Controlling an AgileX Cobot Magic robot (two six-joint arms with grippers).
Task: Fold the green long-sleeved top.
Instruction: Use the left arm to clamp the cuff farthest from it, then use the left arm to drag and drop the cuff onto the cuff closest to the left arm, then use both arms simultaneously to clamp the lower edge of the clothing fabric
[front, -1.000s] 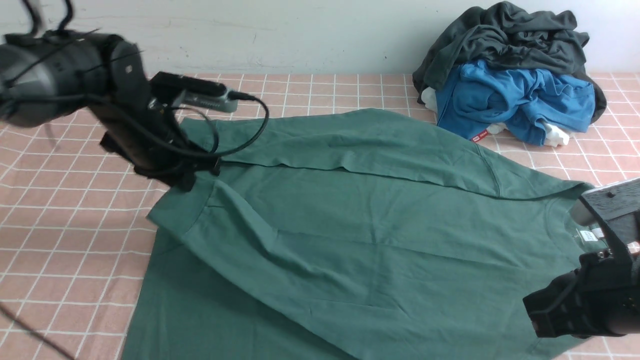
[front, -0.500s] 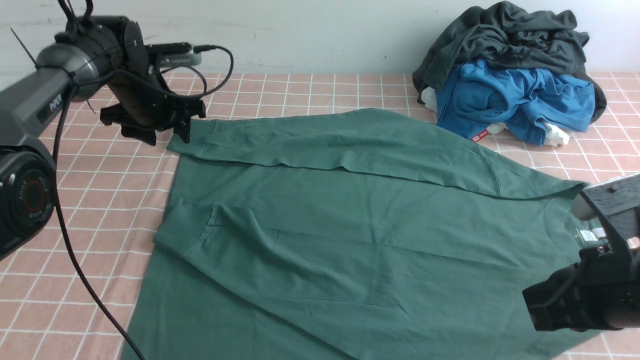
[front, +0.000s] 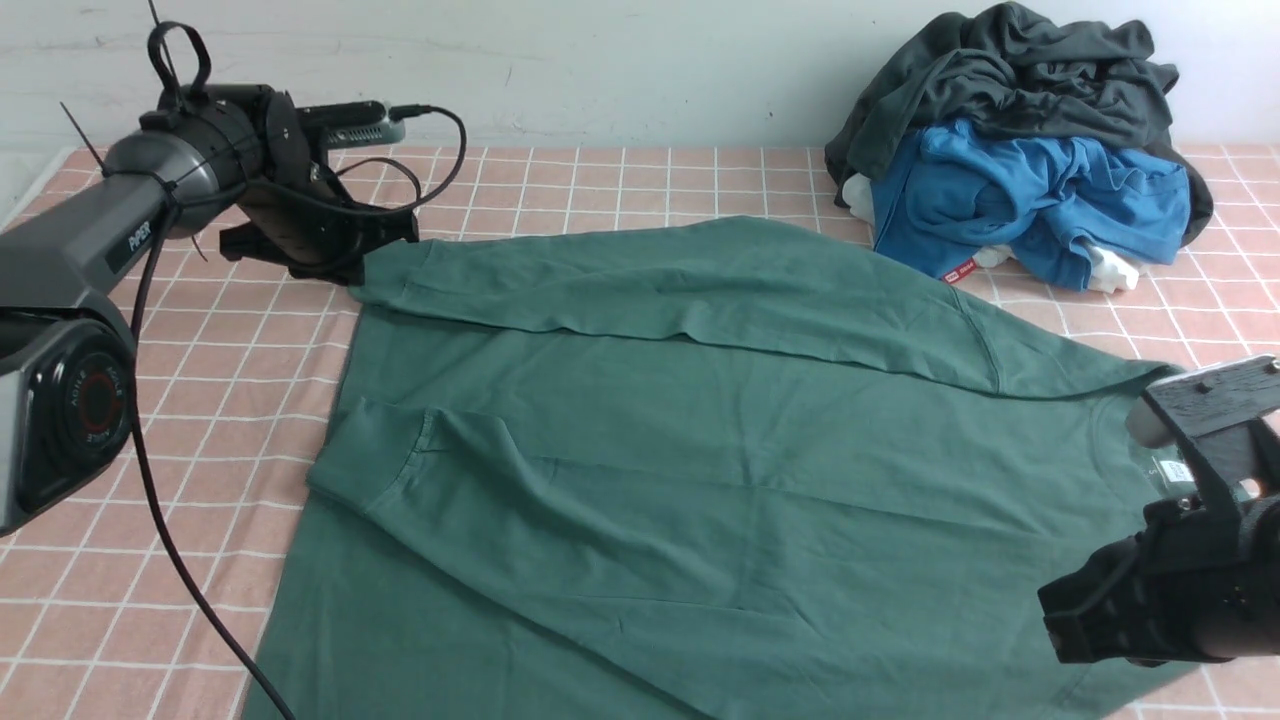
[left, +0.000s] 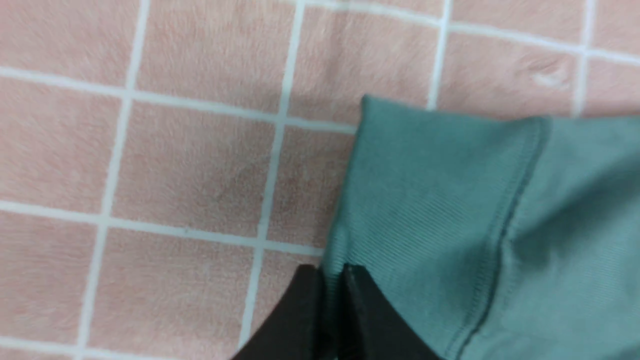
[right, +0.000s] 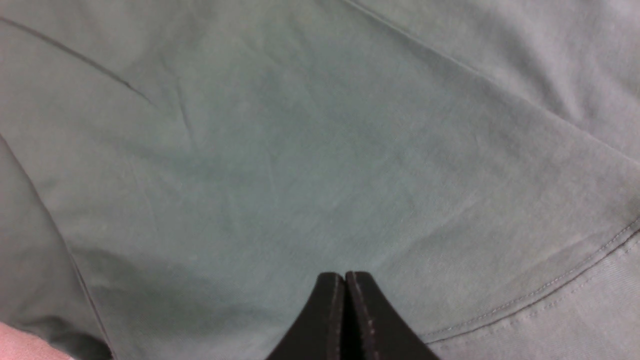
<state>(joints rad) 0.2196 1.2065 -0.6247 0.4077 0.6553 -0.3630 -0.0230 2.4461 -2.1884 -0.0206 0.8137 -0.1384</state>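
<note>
Left arm has moved off the near sleeve (front: 470, 470) since a second ago and now sits at the far sleeve's cuff (left: 425, 200). The near sleeve has been let go and lies slack across the body of the green long-sleeved top (front: 700, 450). Right arm has barely shifted.

- Green long-sleeved top: spread flat on the counter (front: 200, 400), one shoulder just beside the blue garment (front: 1030, 200). Both sleeves are folded in over the body, running away from the blue garment.
- Left end effector (left: 331, 274): at the end of the top farthest from the blue garment. Tips are nearly together, with the edge of the ribbed cuff pinched between them. Cuff rests on the counter.
- Right end effector (right: 345, 275): over the neck end of the top, well apart from the blue garment and on the robot's side of it. Tips are pressed together and no cloth shows between them. A collar seam runs just beside them.
- Dark grey garment (front: 1010, 70): heaped on top of the blue garment, not touching the top.
</note>
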